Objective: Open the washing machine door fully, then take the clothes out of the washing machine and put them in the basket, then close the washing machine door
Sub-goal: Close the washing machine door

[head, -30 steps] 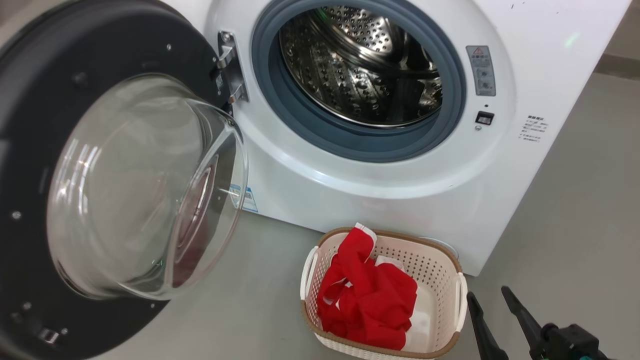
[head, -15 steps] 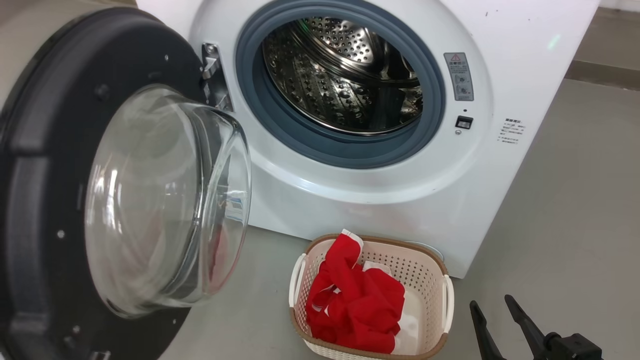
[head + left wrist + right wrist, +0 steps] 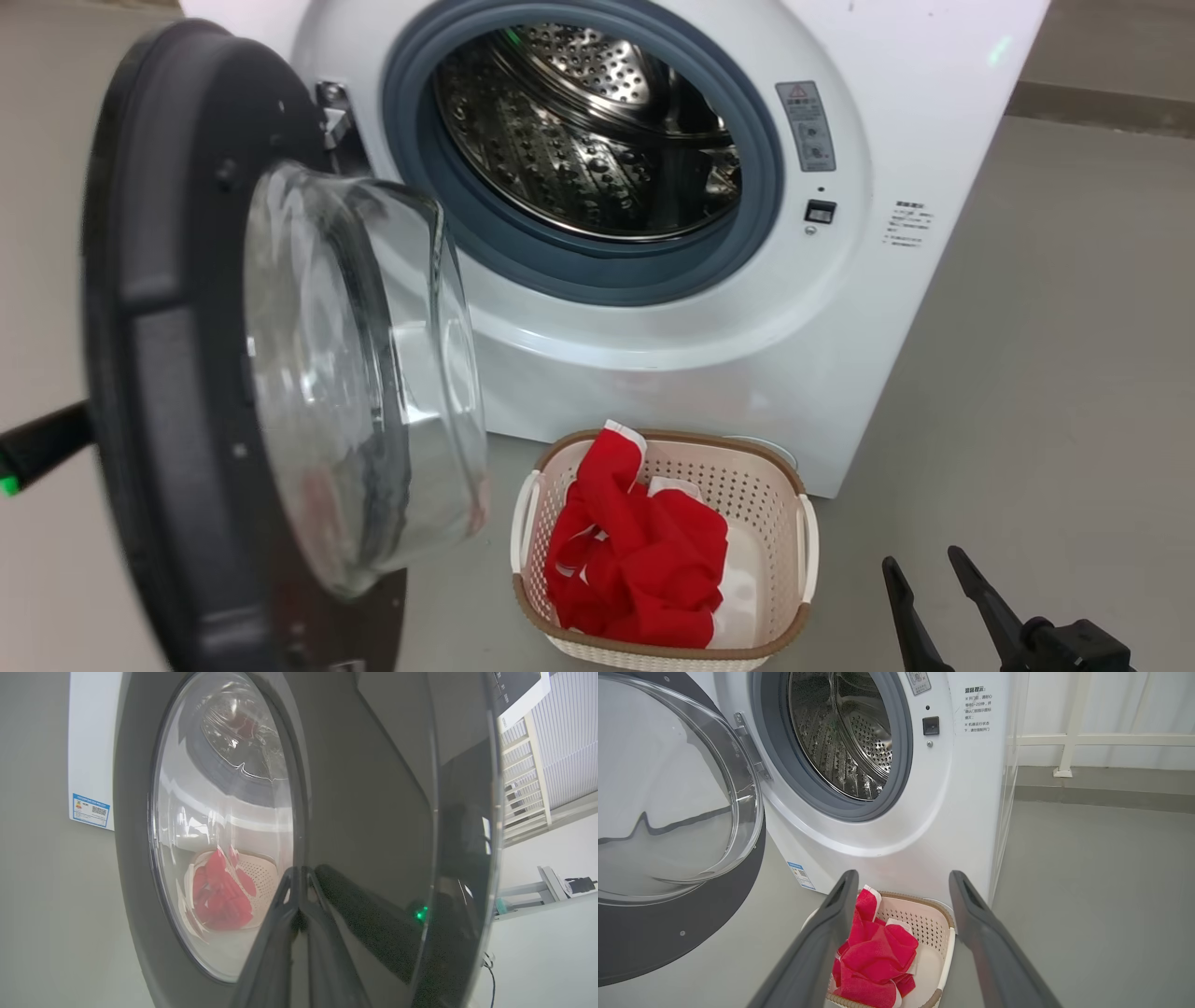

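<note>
The washing machine point(image 3: 653, 373) stands with its steel drum point(image 3: 579, 131) bare. The washing machine door point(image 3: 177, 373) hangs part-way swung on its left hinge, glass bowl facing the machine. Pressed against the door's glossy outer rim point(image 3: 373, 812) is my left gripper point(image 3: 299, 877), shut with nothing between its fingers. In the head view its dark body point(image 3: 37, 448) shows behind the door. The red clothes point(image 3: 644, 569) lie in the cream basket point(image 3: 794, 523) on the floor before the machine. My right gripper point(image 3: 924, 569) hangs open and empty to the right of the basket, above it in the right wrist view point(image 3: 901, 879).
Grey floor point(image 3: 1046, 373) spreads to the right of the machine. A pale railing point(image 3: 1069, 737) and wall stand behind that space. The basket point(image 3: 945, 938) sits close to the machine's lower front.
The door has swung further towards the machine's opening and now shows more edge-on. My left arm's dark end has come into sight behind it. The head camera has shifted; the right gripper stays open.
</note>
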Available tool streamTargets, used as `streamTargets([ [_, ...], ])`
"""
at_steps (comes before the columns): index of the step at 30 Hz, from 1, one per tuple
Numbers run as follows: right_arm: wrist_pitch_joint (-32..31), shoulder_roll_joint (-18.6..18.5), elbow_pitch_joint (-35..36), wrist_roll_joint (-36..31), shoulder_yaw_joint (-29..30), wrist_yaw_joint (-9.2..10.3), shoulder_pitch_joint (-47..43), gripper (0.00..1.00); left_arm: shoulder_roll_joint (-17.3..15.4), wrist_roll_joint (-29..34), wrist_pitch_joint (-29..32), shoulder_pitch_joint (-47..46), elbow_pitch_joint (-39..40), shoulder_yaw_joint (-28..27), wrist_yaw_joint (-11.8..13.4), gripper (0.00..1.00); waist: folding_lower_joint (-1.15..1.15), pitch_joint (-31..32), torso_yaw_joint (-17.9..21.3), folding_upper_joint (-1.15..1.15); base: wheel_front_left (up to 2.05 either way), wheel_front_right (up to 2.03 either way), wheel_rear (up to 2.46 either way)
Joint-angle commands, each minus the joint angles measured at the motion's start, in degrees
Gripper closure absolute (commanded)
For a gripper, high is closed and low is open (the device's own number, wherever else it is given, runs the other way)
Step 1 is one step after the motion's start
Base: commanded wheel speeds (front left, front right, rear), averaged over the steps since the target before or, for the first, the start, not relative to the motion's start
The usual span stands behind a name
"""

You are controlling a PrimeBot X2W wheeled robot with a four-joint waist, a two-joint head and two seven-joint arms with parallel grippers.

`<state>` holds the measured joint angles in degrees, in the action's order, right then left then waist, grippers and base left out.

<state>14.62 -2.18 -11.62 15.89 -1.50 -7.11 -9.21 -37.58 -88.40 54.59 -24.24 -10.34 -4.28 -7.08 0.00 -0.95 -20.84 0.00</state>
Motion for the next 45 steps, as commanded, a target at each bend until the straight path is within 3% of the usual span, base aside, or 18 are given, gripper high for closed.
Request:
streamTargets([
  [1, 0.4, -0.7, 1.6, -0.2, -1.0, -0.37, 2.0, 0.0, -1.5, -1.3, -0.2, -2.2, 3.7, -1.7, -0.4, 1.0, 0.0, -0.6, 1.0, 0.0, 0.0, 0.0, 0.0],
  [13, 0.4, -0.7, 1.6, -0.1, -0.7, -0.37, 3.2, 0.0, 4.5, -1.0, -4.2, -5.9, 8.3, 0.6, -0.4, 1.0, 0.0, -1.8, 3.0, 0.0, 0.0, 0.0, 0.0],
  [30, 0.4, -0.7, 1.2, 0.7, -2.1, -0.37, 3.7, 0.0, 6.5, 1.0, -10.3, -0.7, 9.4, -0.1, -0.4, 0.98, 0.0, -0.5, 1.9, 0.0, 0.0, 0.0, 0.0],
  [34, 0.4, -0.7, 0.9, 1.1, -3.3, -0.37, 3.5, 0.0, 6.9, 1.8, -12.2, 3.0, 9.4, -0.1, -0.4, 0.74, 0.0, 0.5, 1.5, 0.0, 0.0, 0.0, 0.0],
  [39, 0.4, -0.7, 0.6, 1.7, -4.4, -0.37, 3.2, 0.0, 7.4, 3.1, -15.0, 8.0, 9.5, 0.5, -0.4, 0.53, 0.0, 1.7, 0.8, 0.0, 0.0, 0.0, 0.0],
  [40, 0.4, -0.7, 0.6, 1.8, -4.6, -0.37, 3.1, 0.0, 7.5, 3.3, -15.6, 9.0, 9.5, 0.7, -0.4, 0.36, 0.0, 1.9, 0.7, 0.0, 0.0, 0.0, 0.0],
  [41, 0.4, -0.7, 0.6, 1.8, -4.8, -0.37, 3.1, 0.0, 7.6, 3.5, -16.2, 9.9, 9.5, 0.8, -0.4, 0.13, 0.0, 2.0, 0.5, 0.0, 0.0, 0.0, 0.0],
  [42, 0.4, -0.7, 0.5, 1.9, -4.8, -0.37, 3.0, 0.0, 7.7, 3.8, -16.9, 10.7, 9.5, 1.1, -0.4, 0.0, 0.0, 2.3, 0.3, 0.0, 0.0, 0.0, 0.0],
  [45, 0.4, -0.7, 0.5, 2.0, -5.0, -0.37, 2.9, 0.0, 8.0, 4.4, -18.6, 12.4, 9.4, 1.4, -0.4, 0.0, 0.0, 2.5, 0.1, 0.0, 0.0, 0.0, 0.0],
])
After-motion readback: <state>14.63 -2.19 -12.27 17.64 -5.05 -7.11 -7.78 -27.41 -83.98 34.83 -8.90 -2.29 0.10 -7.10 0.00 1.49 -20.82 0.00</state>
